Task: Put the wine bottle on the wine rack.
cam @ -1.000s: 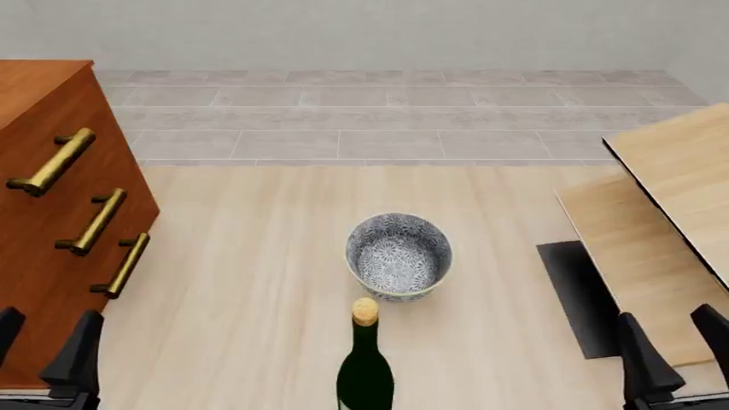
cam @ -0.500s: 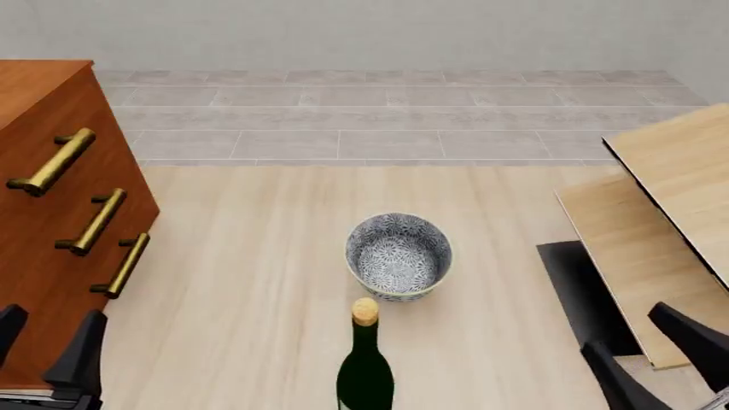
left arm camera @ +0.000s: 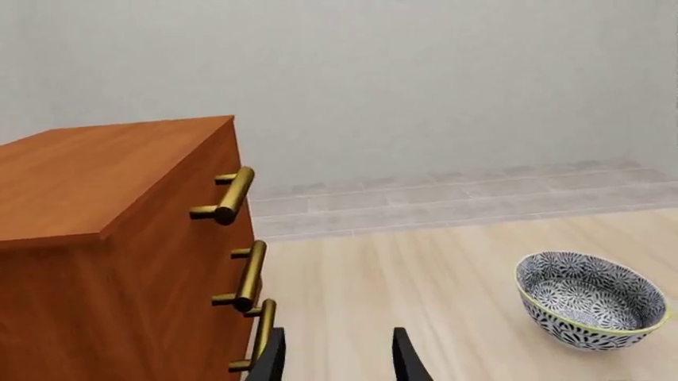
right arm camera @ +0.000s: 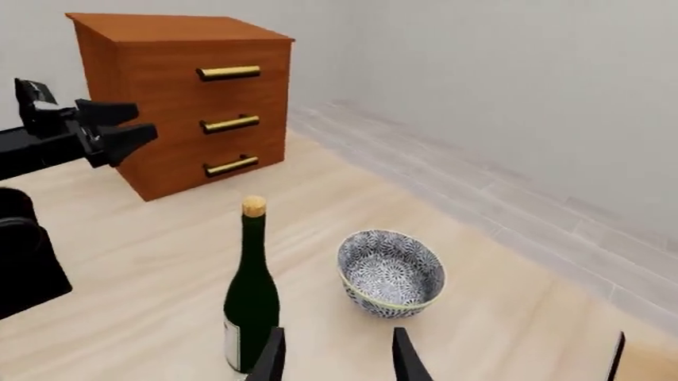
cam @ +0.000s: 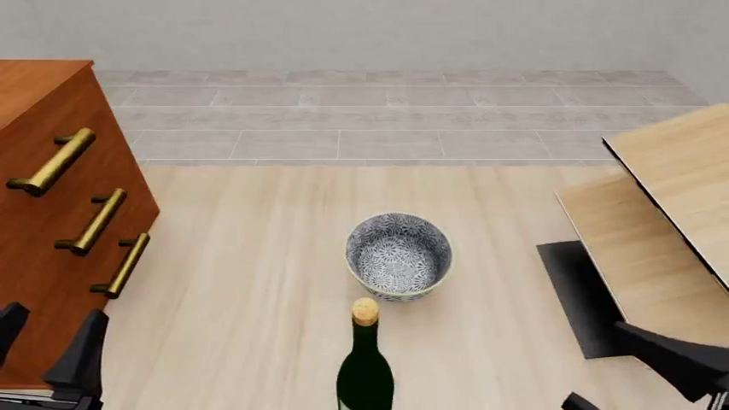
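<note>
The wine bottle (cam: 364,369), dark green with a cork top, stands upright at the table's near edge, just in front of the patterned bowl (cam: 399,254). The right wrist view shows the wine bottle (right arm camera: 252,295) with a whitish label low on its side. The pale-wood wine rack (cam: 667,213) slants over a black base on the right. My right gripper (cam: 626,380) is open at the bottom right, turned toward the bottle and well apart from it, with nothing between its fingers (right arm camera: 273,359). Open and empty too, my left gripper (cam: 46,346) sits at the bottom left.
A reddish-brown drawer cabinet (cam: 57,213) with brass handles fills the left side, close to my left gripper. The bowl (right arm camera: 391,272) sits beside the bottle. In the left wrist view the cabinet (left arm camera: 117,238) is close by and the bowl (left arm camera: 591,300) farther off.
My right gripper has swung round from pointing forward to pointing left toward the bottle, and sits lower in the front view. The left gripper has barely moved.
</note>
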{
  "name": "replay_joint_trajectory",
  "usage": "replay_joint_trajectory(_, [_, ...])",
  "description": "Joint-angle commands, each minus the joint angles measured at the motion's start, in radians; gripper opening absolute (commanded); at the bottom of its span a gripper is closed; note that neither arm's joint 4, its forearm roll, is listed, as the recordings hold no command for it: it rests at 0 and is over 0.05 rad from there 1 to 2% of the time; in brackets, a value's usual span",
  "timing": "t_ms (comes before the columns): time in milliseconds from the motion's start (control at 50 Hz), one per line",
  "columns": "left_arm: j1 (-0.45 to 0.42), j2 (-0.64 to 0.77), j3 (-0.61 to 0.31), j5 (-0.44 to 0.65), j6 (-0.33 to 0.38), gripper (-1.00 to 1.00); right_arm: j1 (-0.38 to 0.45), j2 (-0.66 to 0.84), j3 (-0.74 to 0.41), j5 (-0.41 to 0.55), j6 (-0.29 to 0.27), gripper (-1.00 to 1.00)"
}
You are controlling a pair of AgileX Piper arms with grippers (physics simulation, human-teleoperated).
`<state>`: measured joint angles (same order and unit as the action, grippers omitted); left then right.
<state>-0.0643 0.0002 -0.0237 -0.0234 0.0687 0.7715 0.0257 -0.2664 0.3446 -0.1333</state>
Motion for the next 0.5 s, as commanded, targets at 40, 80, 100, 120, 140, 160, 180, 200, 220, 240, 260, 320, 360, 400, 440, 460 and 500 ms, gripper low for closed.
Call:
replay_joint_trajectory(40, [0.004, 0.000, -0.017, 0.001, -0.009, 1.00, 0.173, 0.195, 0.001, -0.167, -0.005, 1.00])
replay_joint_trajectory(80, [0.006, 0.000, -0.022, 0.003, -0.013, 1.00, 0.184, 0.231, 0.003, -0.199, -0.010, 1.00])
replay_joint_trajectory(100, [0.006, 0.000, -0.023, 0.004, -0.014, 1.00, 0.193, 0.244, 0.002, -0.210, -0.011, 1.00])
replay_joint_trajectory(120, [0.006, 0.000, -0.025, 0.004, -0.012, 1.00, 0.200, 0.263, 0.002, -0.224, -0.014, 1.00])
replay_joint_trajectory(140, [0.005, 0.000, -0.024, 0.002, -0.011, 1.00, 0.204, 0.274, 0.002, -0.234, -0.016, 1.00])
replay_joint_trajectory(160, [0.006, 0.000, -0.023, 0.001, -0.011, 1.00, 0.208, 0.284, 0.001, -0.243, -0.014, 1.00])
replay_joint_trajectory(180, [0.006, 0.000, -0.023, 0.001, -0.011, 1.00, 0.216, 0.299, -0.003, -0.255, -0.013, 1.00])
replay_joint_trajectory(200, [0.007, 0.000, -0.021, -0.002, -0.011, 1.00, 0.222, 0.310, -0.006, -0.263, -0.015, 1.00])
replay_joint_trajectory(220, [0.007, 0.000, -0.021, -0.004, -0.012, 1.00, 0.225, 0.327, -0.011, -0.274, -0.018, 1.00])
replay_joint_trajectory(240, [0.007, 0.000, -0.024, -0.003, -0.014, 1.00, 0.243, 0.378, -0.021, -0.313, -0.025, 1.00])
replay_joint_trajectory(260, [0.007, 0.000, -0.024, -0.003, -0.013, 1.00, 0.245, 0.389, -0.024, -0.323, -0.025, 1.00])
replay_joint_trajectory(320, [0.007, 0.000, -0.025, -0.004, -0.013, 1.00, 0.259, 0.434, -0.034, -0.361, -0.018, 1.00])
replay_joint_trajectory(360, [0.007, 0.000, -0.026, -0.002, -0.013, 1.00, 0.263, 0.450, -0.038, -0.372, -0.019, 1.00])
replay_joint_trajectory(400, [0.011, 0.000, -0.028, -0.002, -0.015, 1.00, 0.275, 0.496, -0.049, -0.403, -0.025, 1.00])
replay_joint_trajectory(440, [0.012, 0.000, -0.027, -0.003, -0.015, 1.00, 0.282, 0.504, -0.054, -0.409, -0.023, 1.00])
replay_joint_trajectory(460, [0.014, 0.000, -0.027, -0.003, -0.015, 1.00, 0.285, 0.516, -0.058, -0.417, -0.023, 1.00])
replay_joint_trajectory(500, [0.015, 0.000, -0.027, -0.004, -0.016, 1.00, 0.288, 0.526, -0.059, -0.425, -0.023, 1.00])
